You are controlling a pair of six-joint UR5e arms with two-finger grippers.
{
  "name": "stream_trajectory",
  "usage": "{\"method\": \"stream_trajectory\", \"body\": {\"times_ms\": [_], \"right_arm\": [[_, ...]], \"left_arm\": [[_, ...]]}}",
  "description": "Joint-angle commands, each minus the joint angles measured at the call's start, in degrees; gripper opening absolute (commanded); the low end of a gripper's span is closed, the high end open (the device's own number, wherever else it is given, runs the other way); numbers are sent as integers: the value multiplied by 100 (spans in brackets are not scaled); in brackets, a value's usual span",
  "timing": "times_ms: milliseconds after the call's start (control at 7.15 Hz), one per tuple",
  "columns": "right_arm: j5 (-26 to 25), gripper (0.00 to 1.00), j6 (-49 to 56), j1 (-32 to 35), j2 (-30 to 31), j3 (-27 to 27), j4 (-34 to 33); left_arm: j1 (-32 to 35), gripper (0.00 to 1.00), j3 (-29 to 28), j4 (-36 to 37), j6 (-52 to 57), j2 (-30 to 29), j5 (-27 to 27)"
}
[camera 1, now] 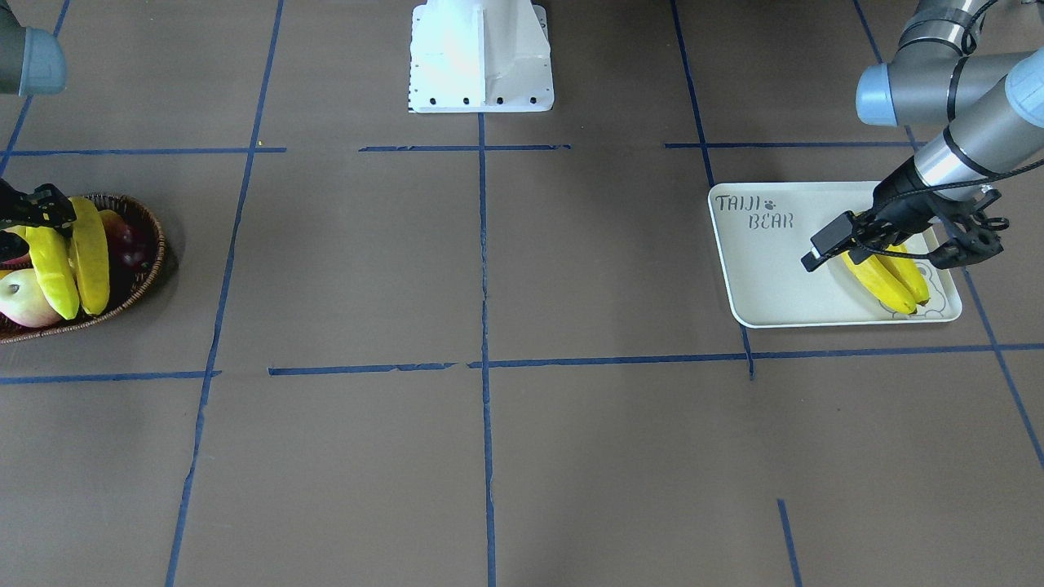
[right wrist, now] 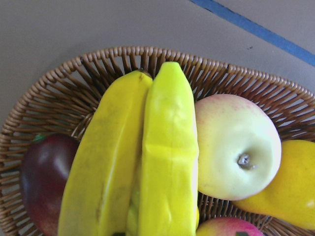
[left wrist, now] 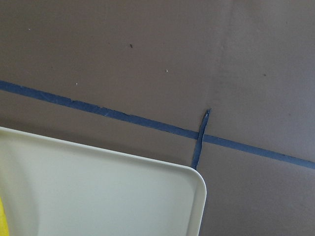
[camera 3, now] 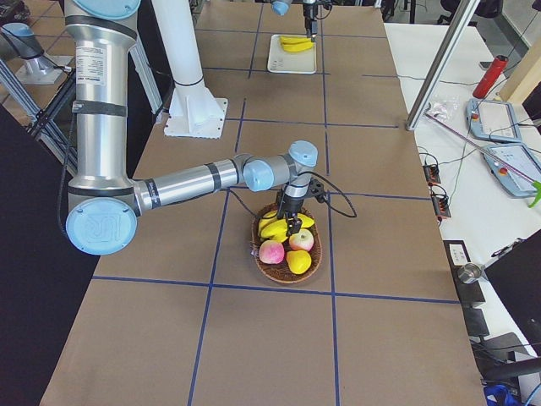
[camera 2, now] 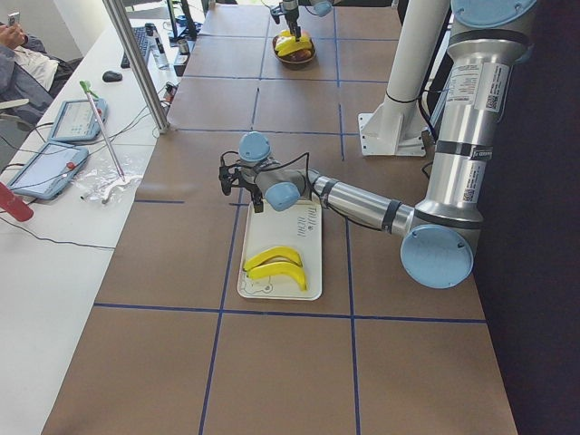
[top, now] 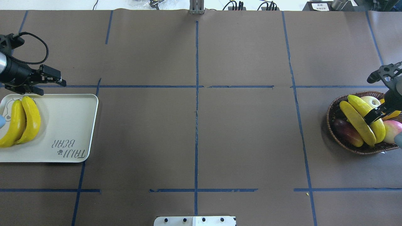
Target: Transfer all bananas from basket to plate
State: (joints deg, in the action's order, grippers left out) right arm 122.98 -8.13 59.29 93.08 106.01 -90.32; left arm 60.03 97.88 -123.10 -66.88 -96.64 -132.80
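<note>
Two yellow bananas lie side by side across the wicker basket at the robot's right end of the table; they fill the right wrist view. My right gripper is low over them, open, its fingers either side of the banana nearer the arm. Two more bananas lie on the off-white "TAIJI BEAR" plate at the left end. My left gripper is open and empty, hovering over the plate's far edge beside those bananas.
The basket also holds a cream-and-red apple, a dark red fruit and a yellow fruit. The robot's white base stands mid-table. Blue tape lines cross the brown table. An operators' desk runs along the far side.
</note>
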Motion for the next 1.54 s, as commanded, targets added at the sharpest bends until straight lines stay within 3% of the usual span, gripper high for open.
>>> {"method": "stream_trajectory", "body": {"times_ms": [0, 420, 560, 840, 980, 1260, 1400], "right_arm": [[-20, 74, 21, -23, 52, -19, -12], [-20, 68, 22, -102, 43, -37, -12], [-11, 56, 22, -102, 35, -37, -12], [-20, 10, 74, -102, 26, -28, -21], [-20, 0, 74, -93, 34, 15, -21], [-11, 0, 83, 177, 17, 121, -64], [-2, 0, 161, 388, -9, 443, -561]], "left_arm": [[0, 100, -6, -3, 0, -4, 0], [0, 100, -6, -3, 0, -4, 0], [-17, 100, -6, -3, 0, -4, 0], [-35, 100, -6, -3, 0, -4, 0], [-35, 100, -14, -3, 9, -4, 0], [-35, 100, -14, -3, 9, -4, -9], [-35, 100, -14, -3, 0, -12, -9]]}}
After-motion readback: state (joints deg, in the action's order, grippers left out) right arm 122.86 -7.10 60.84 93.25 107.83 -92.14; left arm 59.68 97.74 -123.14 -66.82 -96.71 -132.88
